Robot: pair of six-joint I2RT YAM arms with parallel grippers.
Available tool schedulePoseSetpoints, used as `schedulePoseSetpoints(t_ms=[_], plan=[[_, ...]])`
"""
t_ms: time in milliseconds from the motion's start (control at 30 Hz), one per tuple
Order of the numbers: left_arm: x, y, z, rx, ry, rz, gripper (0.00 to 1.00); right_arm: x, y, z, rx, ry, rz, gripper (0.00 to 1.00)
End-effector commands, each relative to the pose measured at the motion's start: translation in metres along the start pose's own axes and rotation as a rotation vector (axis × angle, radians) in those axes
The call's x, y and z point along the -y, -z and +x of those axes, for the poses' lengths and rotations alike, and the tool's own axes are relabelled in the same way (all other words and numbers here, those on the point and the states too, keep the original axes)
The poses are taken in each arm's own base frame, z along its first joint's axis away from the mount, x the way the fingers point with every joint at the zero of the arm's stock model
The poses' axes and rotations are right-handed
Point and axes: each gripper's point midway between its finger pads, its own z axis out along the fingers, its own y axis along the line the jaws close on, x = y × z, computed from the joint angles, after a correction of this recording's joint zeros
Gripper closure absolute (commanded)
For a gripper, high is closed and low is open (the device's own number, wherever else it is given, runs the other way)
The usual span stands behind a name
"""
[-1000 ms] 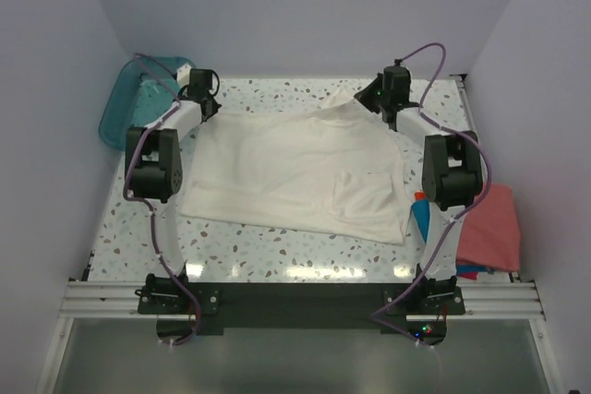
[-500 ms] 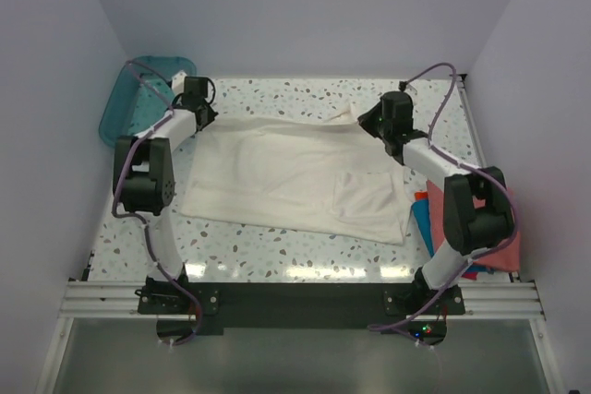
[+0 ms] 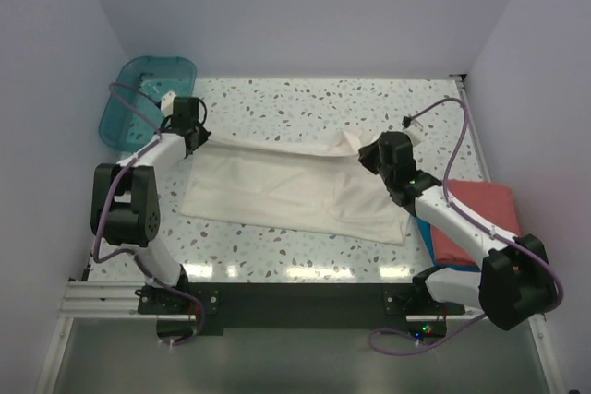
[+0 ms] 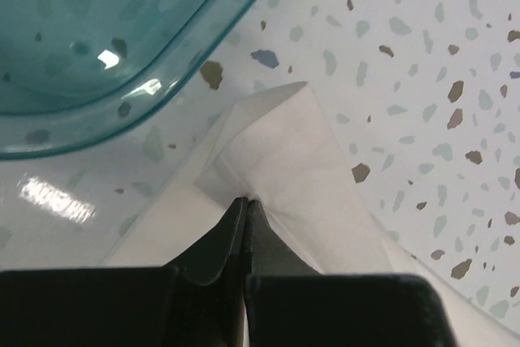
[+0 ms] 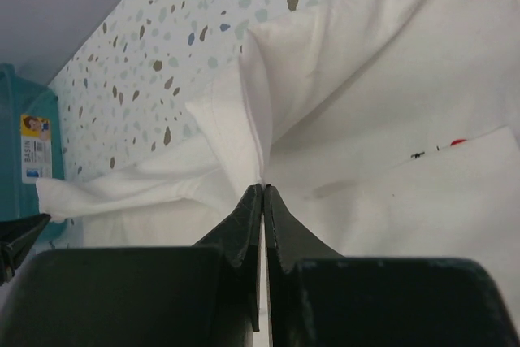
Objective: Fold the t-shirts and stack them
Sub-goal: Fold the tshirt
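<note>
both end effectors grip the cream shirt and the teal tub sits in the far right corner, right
No: the teal tub sits in the far left corner, per the top external view. The left end effector and right end effector do both grip the cream shirt.
</note>
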Motion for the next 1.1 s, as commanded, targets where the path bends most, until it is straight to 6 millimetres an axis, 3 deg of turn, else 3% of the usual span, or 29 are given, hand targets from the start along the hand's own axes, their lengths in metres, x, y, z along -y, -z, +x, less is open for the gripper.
schedulePoseSetpoints(t_ms=[0,167,267,300,333,433,500,567,633,700,867,1067], plan=[[-0.018,0.019,-0.008,0.05,0.059,0.003,1.0,0.013,0.022,0.006,0.053,-0.03,0.044,1.0],[-0.034,0.038,0.006,0.037,0.088,0.015,1.0,0.04,0.042,0.042,0.004,-0.038,0.061,1.0],[-0.045,0.049,0.022,0.008,0.113,0.015,1.0,0.054,0.046,0.057,-0.044,0.003,0.07,1.0],[-0.054,0.05,0.036,-0.013,0.116,0.004,0.98,0.054,0.047,0.056,-0.044,0.019,0.061,1.0],[-0.055,0.056,0.035,-0.005,0.137,0.018,0.9,0.06,0.05,0.058,-0.056,0.067,0.077,0.9],[-0.062,0.062,0.05,-0.026,0.156,0.032,0.64,0.05,0.054,0.046,-0.046,0.164,0.053,0.6],[-0.067,0.064,0.056,-0.038,0.158,0.025,0.55,0.041,0.055,0.035,-0.046,0.226,0.061,0.47],[-0.065,0.067,0.054,-0.035,0.164,0.037,0.52,0.029,0.056,0.016,-0.018,0.301,0.077,0.42],[-0.061,0.071,0.049,-0.027,0.165,0.048,0.5,0.024,0.041,0.016,-0.043,0.423,0.086,0.39],[-0.057,0.074,0.043,-0.021,0.164,0.062,0.5,0.0,0.029,0.007,-0.068,0.495,0.082,0.39],[-0.05,0.071,0.039,-0.034,0.143,0.063,0.5,-0.019,-0.027,0.031,-0.239,0.725,0.115,0.42],[-0.045,0.059,0.037,-0.06,0.106,0.045,0.5,-0.041,-0.059,0.036,-0.284,0.869,0.106,0.47]])
